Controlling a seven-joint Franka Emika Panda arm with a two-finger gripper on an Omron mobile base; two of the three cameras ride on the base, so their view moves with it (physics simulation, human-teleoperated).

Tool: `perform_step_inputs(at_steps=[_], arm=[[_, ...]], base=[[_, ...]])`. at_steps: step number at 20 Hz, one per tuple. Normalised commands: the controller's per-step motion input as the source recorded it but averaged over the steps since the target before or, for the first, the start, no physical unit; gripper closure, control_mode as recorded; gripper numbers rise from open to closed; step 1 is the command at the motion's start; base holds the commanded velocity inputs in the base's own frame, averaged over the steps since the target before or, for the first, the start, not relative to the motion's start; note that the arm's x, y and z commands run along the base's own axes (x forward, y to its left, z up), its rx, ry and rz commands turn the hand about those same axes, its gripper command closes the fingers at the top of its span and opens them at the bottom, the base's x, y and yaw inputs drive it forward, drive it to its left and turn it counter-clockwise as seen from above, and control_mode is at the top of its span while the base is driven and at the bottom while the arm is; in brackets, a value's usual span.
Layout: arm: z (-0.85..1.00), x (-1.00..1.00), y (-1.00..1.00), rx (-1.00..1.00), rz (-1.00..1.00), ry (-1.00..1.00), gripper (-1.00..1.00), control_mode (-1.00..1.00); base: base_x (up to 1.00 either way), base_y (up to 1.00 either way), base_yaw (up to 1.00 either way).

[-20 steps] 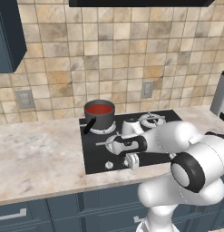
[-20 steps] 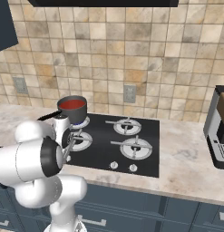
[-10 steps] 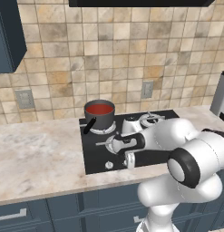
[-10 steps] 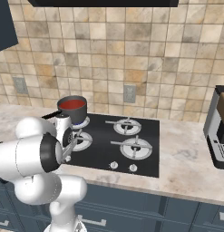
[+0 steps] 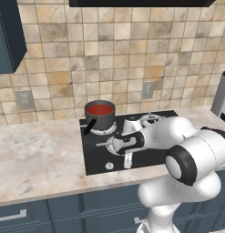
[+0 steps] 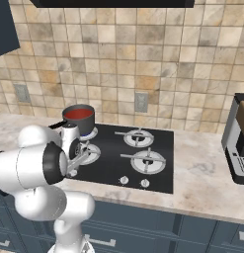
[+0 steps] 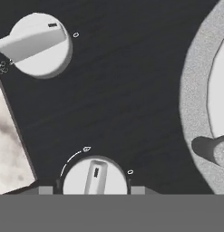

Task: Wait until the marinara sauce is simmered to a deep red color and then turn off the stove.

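The marinara sauce (image 5: 99, 109) is a red disc in the small dark saucepan (image 5: 99, 119) on the stove's back-left burner, also visible as the sauce (image 6: 78, 113) in the right base view. The stove (image 5: 145, 157) is black glass with silver knobs along its front edge. My gripper (image 5: 127, 160) points down at the front-left corner of the stove (image 6: 158, 148). In the hand view the gripper (image 7: 91, 190) is open, its tips flanking a round silver knob (image 7: 95, 176) without touching it. A second knob (image 7: 38, 45) lies further off.
A silver burner ring (image 7: 199, 104) curves along the right of the hand view, and the marble counter (image 7: 9, 145) meets the glass at the left. More knobs (image 6: 124, 181) sit at the stove's front. A dark appliance (image 6: 237, 143) stands at the right.
The hand has turned in place over the second knob from the left. The saucepan and sauce have not moved.
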Motion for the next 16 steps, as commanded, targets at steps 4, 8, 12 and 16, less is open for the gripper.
perform_step_inputs(at_steps=[4, 8, 12, 16], arm=[[-0.13, -0.21, 0.00, 0.00, -0.27, 0.00, 1.00, -1.00], [-0.18, -0.17, 0.00, 0.00, -0.27, 0.00, 1.00, -1.00], [-0.16, -0.07, 0.00, 0.00, -0.27, 0.00, 1.00, -1.00], [-0.12, -0.03, 0.00, 0.00, -0.27, 0.00, 1.00, -1.00]], base=[[0.00, 0.00, 0.00], [0.00, 0.00, 0.00], [0.00, 0.00, 0.00], [0.00, 0.00, 0.00]])
